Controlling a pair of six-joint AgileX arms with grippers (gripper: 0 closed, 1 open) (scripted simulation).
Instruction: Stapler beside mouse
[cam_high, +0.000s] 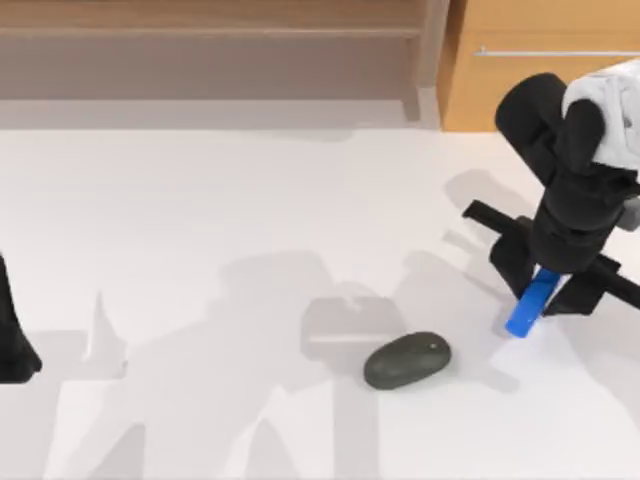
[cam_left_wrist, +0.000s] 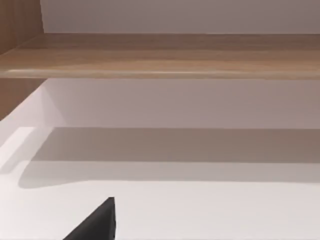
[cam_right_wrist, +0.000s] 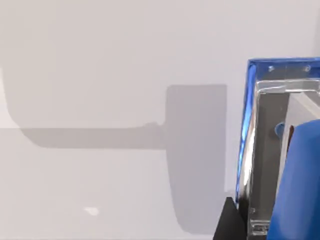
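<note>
Right tool (cam_high: 545, 290) grips the tilted stapler (cam_high: 531, 303), carried clear of the table (cam_high: 200, 230) toward the mouse (cam_high: 407, 360).

White table (cam_high: 200, 230); wooden shelf unit (cam_high: 210, 40) along far edge, wooden cabinet (cam_high: 540, 90) at far right.

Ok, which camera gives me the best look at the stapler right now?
The top view: the blue stapler shows tilted in the right gripper, to the right of the mouse and apart from it. The right wrist view shows the stapler close up and cut off, so its position is hard to judge there.
</note>
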